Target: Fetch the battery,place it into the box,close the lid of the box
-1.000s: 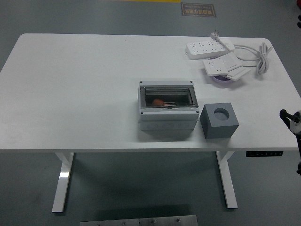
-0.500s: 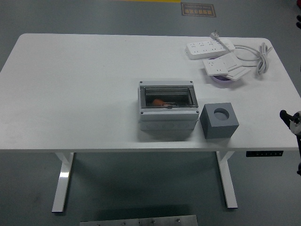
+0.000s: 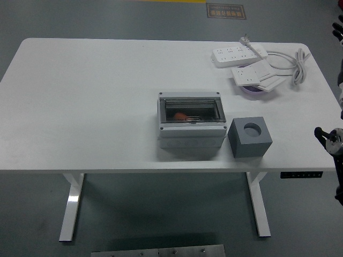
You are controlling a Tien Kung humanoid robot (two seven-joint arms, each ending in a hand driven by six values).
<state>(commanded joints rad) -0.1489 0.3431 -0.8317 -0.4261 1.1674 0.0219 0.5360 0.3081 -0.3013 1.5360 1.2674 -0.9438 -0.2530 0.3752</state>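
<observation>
A light grey box [image 3: 191, 128] stands near the table's front edge, a little right of the middle. Its clear lid [image 3: 191, 110] lies flat over the top. Through the lid I see an orange battery [image 3: 180, 115] lying inside at the left. Only a small black and metal part of my right arm [image 3: 331, 141] shows at the picture's right edge, in front of the table's front right part and well apart from the box. My left arm is out of view.
A dark grey cube [image 3: 249, 136] with a round hole in its top stands right beside the box. At the back right lie two white power strips [image 3: 238, 53] [image 3: 252, 74] with a coiled cable [image 3: 297, 64] and a purple round thing [image 3: 252, 90].
The part of my right arm at the right edge has shifted slightly left and down, and more black shows along that edge. Box, battery and cube have not moved.
</observation>
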